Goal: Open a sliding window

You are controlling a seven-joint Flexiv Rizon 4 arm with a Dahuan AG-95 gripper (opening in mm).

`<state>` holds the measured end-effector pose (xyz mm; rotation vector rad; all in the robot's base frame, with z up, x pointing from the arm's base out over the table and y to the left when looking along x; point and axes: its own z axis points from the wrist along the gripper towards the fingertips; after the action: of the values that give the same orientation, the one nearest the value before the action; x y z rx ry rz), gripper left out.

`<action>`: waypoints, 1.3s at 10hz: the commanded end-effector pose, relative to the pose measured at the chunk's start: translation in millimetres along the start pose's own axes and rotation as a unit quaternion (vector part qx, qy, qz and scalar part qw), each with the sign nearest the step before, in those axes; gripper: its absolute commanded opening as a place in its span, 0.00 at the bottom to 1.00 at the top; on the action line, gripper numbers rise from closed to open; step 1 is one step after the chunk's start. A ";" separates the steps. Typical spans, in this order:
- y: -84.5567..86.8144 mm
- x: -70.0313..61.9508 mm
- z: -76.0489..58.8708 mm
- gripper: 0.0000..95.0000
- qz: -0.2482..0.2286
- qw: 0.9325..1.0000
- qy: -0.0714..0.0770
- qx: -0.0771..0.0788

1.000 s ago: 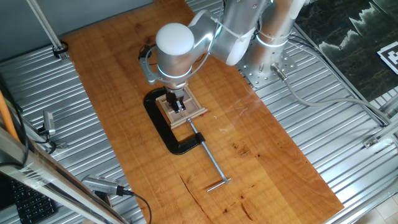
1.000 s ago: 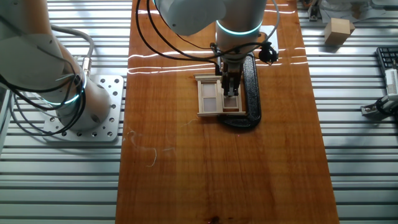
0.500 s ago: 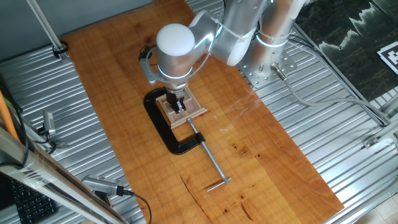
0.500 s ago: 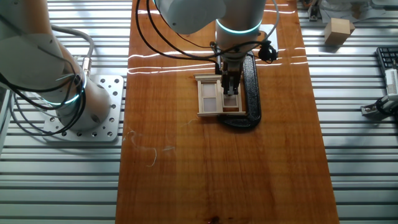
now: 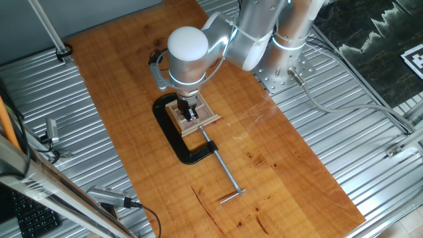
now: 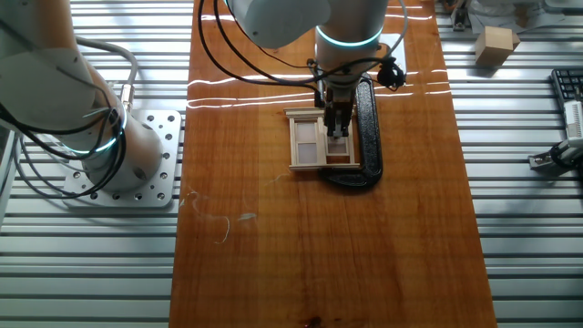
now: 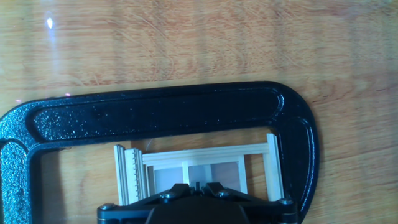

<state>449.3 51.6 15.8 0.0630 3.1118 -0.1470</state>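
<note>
The sliding window (image 5: 201,121) is a small light wood frame with brownish panes, lying flat on the wooden table inside the black C-clamp (image 5: 173,140). It also shows in the other fixed view (image 6: 310,144) and in the hand view (image 7: 205,163). My gripper (image 5: 190,114) points straight down onto the window's half nearest the clamp's spine. In the other fixed view the gripper (image 6: 337,133) has its fingers close together on that sash. In the hand view the gripper (image 7: 198,185) shows its fingertips nearly touching at the central bar; the contact itself is hidden.
The C-clamp (image 6: 367,128) wraps the window, and its long metal screw (image 5: 225,173) runs toward the table's near edge. Ribbed metal surrounds the wooden board (image 5: 291,165). A small wooden block (image 6: 496,44) lies off the board. The arm's base (image 6: 137,155) stands beside it.
The arm's wrist has shifted very slightly along the window. The window's sash has slid slightly with it; the clamp looks unchanged.
</note>
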 end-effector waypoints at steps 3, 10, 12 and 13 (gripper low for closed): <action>2.1 0.7 1.8 0.00 0.000 1.000 0.000 -0.003; 5.4 1.3 1.9 0.00 0.002 1.000 -0.001 -0.004; 6.3 1.6 2.3 0.00 0.003 1.000 -0.001 -0.003; 6.8 1.8 2.4 0.00 0.002 1.000 -0.002 -0.003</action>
<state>448.4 58.4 15.6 0.0714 3.1071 -0.1407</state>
